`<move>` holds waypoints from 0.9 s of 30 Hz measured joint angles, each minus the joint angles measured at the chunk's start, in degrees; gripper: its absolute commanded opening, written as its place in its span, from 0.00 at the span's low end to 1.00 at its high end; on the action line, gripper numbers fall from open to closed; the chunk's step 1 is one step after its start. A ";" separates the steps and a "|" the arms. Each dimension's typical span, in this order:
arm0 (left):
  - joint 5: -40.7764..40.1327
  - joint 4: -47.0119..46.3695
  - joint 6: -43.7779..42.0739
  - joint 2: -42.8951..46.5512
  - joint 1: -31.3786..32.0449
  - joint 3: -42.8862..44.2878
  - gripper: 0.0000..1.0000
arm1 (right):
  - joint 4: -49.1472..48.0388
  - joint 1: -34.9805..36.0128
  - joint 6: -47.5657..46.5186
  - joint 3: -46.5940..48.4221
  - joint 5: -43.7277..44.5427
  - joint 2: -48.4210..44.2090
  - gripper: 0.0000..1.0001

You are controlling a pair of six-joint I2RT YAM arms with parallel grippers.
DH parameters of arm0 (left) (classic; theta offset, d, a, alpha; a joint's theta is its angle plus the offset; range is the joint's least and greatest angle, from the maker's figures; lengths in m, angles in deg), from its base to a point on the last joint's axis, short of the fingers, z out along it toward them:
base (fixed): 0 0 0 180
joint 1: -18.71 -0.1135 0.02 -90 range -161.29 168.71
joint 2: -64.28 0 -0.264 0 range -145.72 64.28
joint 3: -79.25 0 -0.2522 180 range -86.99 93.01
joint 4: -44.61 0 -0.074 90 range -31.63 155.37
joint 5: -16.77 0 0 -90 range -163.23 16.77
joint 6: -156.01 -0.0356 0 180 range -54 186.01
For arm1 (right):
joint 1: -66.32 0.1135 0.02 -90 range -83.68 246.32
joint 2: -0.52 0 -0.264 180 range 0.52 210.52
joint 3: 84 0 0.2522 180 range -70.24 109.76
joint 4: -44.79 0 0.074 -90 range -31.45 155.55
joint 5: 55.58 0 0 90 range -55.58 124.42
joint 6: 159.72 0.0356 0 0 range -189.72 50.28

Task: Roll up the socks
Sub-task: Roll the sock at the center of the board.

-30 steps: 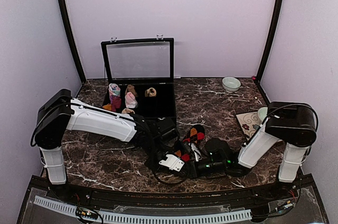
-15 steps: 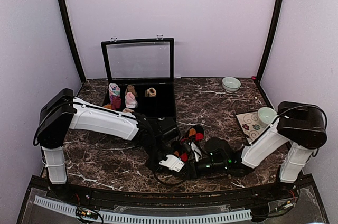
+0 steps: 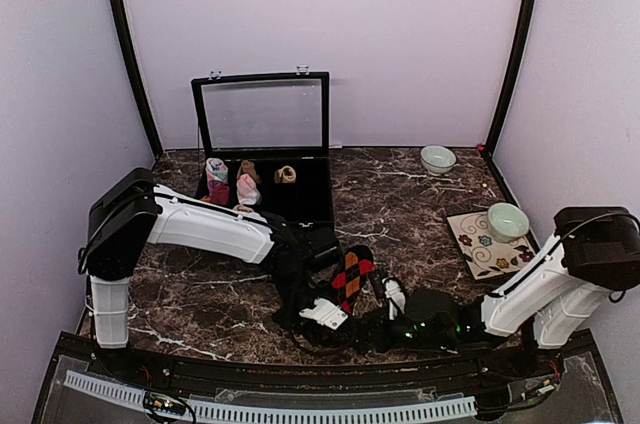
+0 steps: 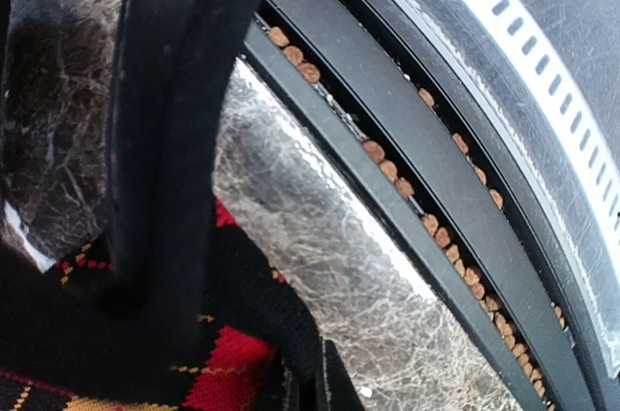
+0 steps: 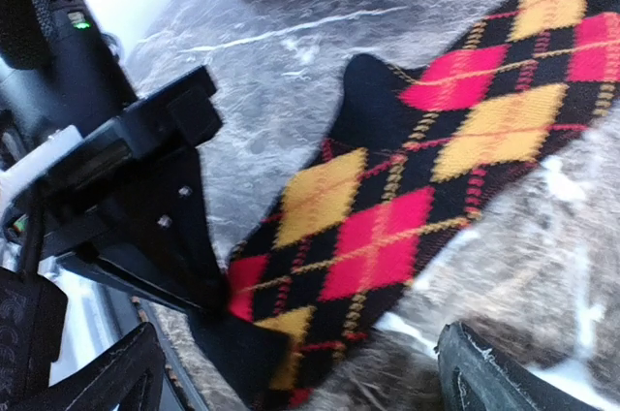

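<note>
Sock, bunched a second ago, now lies stretched flat; right gripper has sprung open and drawn back, left gripper has clamped its end.

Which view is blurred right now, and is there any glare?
Right wrist: sock and table fairly sharp, blown-out white upper left. Left wrist: near finger a dark soft silhouette, table sheen bright. Top external: sharp, evenly lit.
</note>
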 measured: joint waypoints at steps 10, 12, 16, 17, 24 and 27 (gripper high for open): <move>1.46 1.14 8.59 -2.71 -2.84 3.65 0.00 | 19.63 5.70 -3.23 -1.62 5.88 -13.14 0.99; 1.57 1.97 9.73 -4.11 -3.87 5.84 0.00 | 23.30 6.67 -3.72 -1.31 6.97 -14.75 0.99; 3.10 6.08 11.45 -7.80 -5.51 11.30 0.00 | 34.58 11.50 -4.31 1.84 13.86 -16.94 1.00; 4.11 8.20 11.69 -9.18 -5.88 13.22 0.00 | 37.13 12.59 -4.15 2.54 16.24 -18.14 1.00; 10.69 18.82 11.47 -16.15 -7.65 22.03 0.00 | 40.13 10.82 -2.14 -1.51 27.54 -33.46 1.00; 12.63 20.81 10.67 -17.40 -8.17 23.15 0.00 | 37.99 11.10 -7.96 -3.82 27.76 -37.18 1.00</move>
